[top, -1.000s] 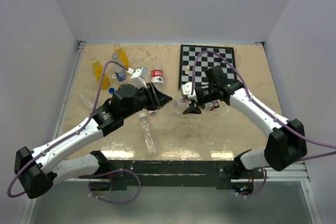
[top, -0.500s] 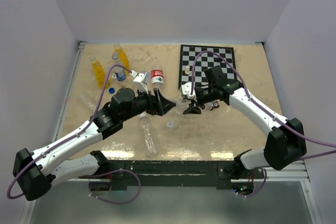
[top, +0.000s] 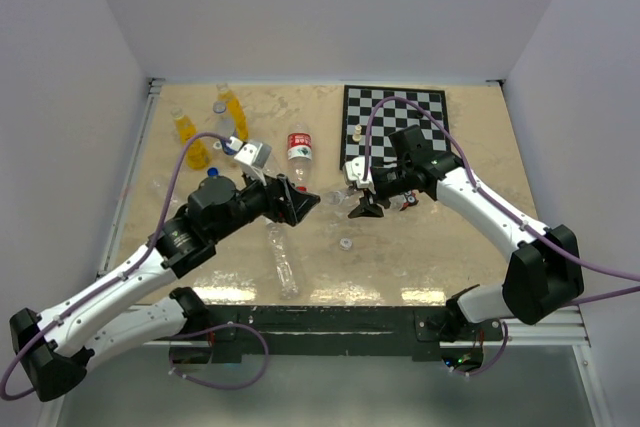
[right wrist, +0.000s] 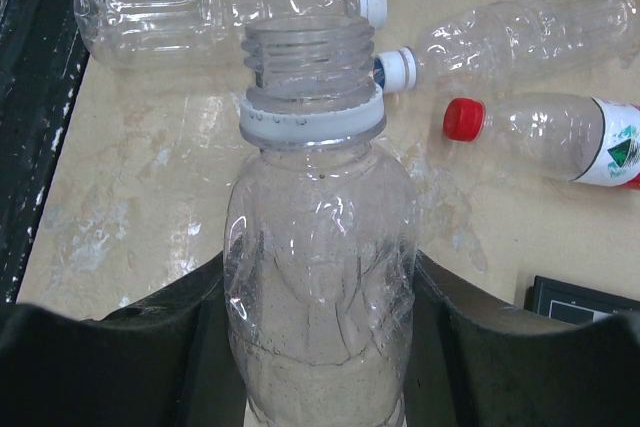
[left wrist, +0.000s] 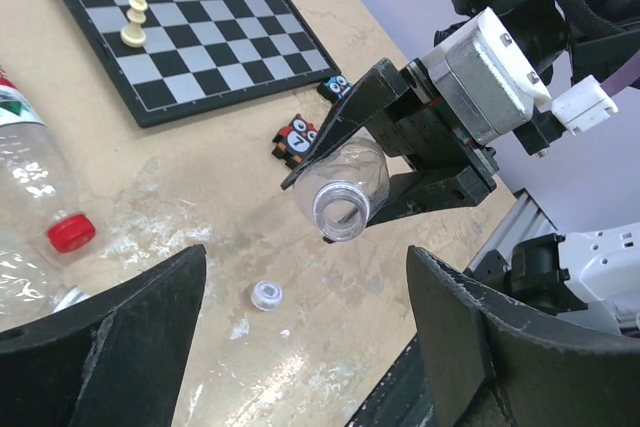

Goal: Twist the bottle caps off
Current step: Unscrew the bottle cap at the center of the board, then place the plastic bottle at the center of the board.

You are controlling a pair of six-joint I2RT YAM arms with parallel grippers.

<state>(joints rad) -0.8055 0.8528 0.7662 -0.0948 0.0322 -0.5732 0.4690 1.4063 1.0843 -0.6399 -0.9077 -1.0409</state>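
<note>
My right gripper (right wrist: 316,292) is shut on a clear unlabelled bottle (right wrist: 318,247), held off the table with its threaded neck (left wrist: 340,209) bare and open. A small clear-white cap (left wrist: 266,295) lies loose on the table below that neck, also seen as the cap (top: 345,243) in the top view. My left gripper (left wrist: 308,269) stands open and empty, a short way left of the bottle's mouth, as the left gripper (top: 306,202) facing the right gripper (top: 358,203). Two orange bottles (top: 184,128) and a blue-labelled bottle (top: 229,137) lie at the back left.
A red-capped bottle (right wrist: 560,135) and two clear white-capped bottles (right wrist: 215,9) (right wrist: 520,32) lie on the table between the arms. A chessboard (top: 395,119) with a few pieces is at the back right. Small black owl-like toys (left wrist: 297,137) sit by its near edge.
My left gripper opened and let go of the cap, which dropped to the table and rolled right. The left arm drew back leftward. The right gripper and bottle stayed put.
</note>
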